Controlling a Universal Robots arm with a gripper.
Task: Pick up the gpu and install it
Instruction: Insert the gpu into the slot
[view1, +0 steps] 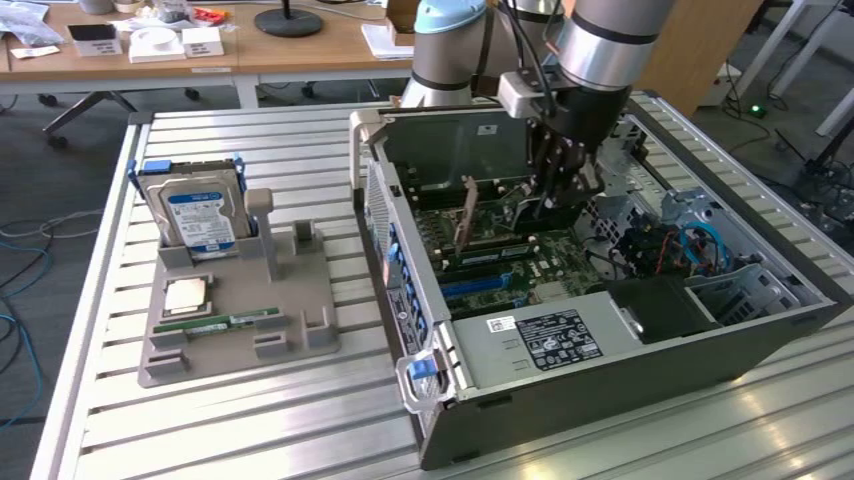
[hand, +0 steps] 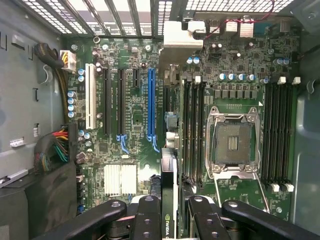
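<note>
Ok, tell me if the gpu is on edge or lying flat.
On edge: the gpu shows as a thin strip gripped in the hand, over the motherboard. Whether it sits in a slot, cannot tell.

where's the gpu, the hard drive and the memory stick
gpu (hand: 168, 175), wrist view, on its dark edge above the logo
hard drive (view1: 200, 215), exterior view, on its blue-white label
memory stick (view1: 218, 322), exterior view, on the middle of the green strip

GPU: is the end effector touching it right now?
Touching. The wrist view shows the gpu edge-on, clamped between the fingers of the end effector, above the motherboard.
</note>
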